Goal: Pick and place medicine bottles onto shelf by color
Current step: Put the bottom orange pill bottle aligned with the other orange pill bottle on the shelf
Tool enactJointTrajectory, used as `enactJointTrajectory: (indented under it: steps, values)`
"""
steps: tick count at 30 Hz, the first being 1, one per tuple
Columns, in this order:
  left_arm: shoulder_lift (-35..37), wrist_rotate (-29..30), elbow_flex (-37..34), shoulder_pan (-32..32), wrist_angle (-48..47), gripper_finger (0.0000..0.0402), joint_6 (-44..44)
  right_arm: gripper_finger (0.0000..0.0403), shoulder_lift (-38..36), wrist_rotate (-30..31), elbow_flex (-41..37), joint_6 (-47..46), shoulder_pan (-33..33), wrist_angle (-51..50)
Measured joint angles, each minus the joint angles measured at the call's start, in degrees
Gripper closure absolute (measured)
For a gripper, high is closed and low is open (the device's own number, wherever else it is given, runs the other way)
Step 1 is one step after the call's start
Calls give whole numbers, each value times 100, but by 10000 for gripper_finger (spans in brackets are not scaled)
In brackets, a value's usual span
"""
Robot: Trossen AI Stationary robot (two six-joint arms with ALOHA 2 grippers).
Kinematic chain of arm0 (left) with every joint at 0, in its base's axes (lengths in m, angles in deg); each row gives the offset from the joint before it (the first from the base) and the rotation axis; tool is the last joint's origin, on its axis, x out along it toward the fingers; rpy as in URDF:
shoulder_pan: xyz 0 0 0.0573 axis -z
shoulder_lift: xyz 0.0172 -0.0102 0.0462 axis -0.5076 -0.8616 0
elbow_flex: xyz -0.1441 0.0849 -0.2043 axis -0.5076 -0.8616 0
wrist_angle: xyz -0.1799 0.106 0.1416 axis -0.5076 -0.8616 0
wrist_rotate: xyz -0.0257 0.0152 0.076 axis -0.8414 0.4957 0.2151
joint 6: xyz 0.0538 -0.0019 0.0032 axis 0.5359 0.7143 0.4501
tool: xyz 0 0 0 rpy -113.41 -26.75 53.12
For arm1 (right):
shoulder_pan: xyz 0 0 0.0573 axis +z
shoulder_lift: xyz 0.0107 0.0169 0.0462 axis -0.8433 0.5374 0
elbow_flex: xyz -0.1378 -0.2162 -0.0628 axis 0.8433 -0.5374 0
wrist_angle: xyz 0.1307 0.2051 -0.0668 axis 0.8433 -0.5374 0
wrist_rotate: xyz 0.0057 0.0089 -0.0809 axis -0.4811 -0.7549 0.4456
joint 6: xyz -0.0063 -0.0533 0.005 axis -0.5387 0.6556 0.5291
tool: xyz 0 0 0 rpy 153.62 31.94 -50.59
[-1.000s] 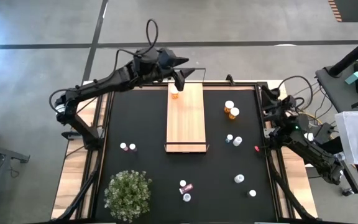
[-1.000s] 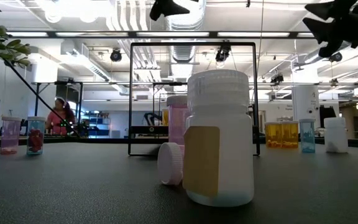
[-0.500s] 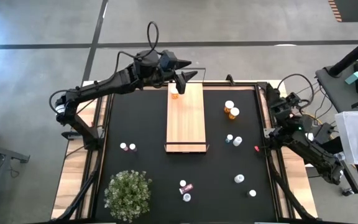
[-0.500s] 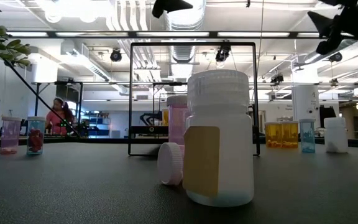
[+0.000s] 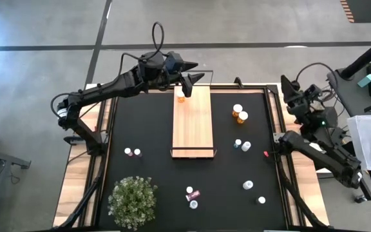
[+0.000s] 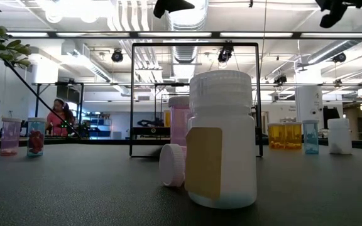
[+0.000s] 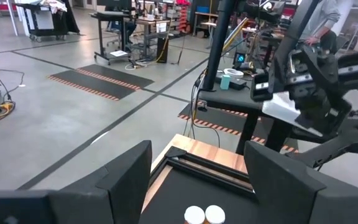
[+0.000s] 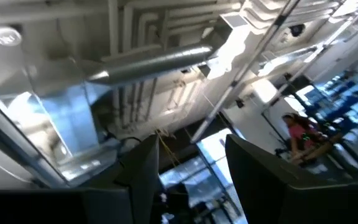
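progress: one orange bottle [image 5: 181, 98] stands on the shelf [image 5: 192, 125] at its far end, nothing else is placed. left gripper [image 5: 196, 77] hangs just above that end, jaws apart, empty. right gripper [image 5: 285, 84] is off the mat's right edge, pointing up, jaws apart, empty. left to do: orange pair [image 5: 239, 113], the white, blue and pink bottles scattered on the mat [image 5: 153, 161].
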Motion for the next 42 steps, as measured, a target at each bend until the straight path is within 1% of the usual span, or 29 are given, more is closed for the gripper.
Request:
enactJointTrajectory:
  steps: [2,5,12,16,19,26,32,42]
  values:
    - [0,0,0,0,-2,162,0,225,205,4,311,160,0,-460]
    - [0,2,0,0,-2,162,0,225,492,4,820,302,0,-1414]
    - [0,16,0,0,-7,162,0,225,1066,39,2029,293,2,-4275]
    - [0,15,0,0,-9,162,6,225,1322,-10,2549,191,18,-5617]
    - [0,15,0,0,-9,162,5,225,1515,-4,2806,135,26,-6345]
    - [0,13,0,0,-9,162,5,225,2008,-23,3029,-376,26,-7187]
    - [0,11,0,0,-11,162,4,225,2461,-352,3023,-352,26,-7762]
    - [0,-2,0,0,-59,162,4,225,3013,-321,3008,-275,26,-8689]
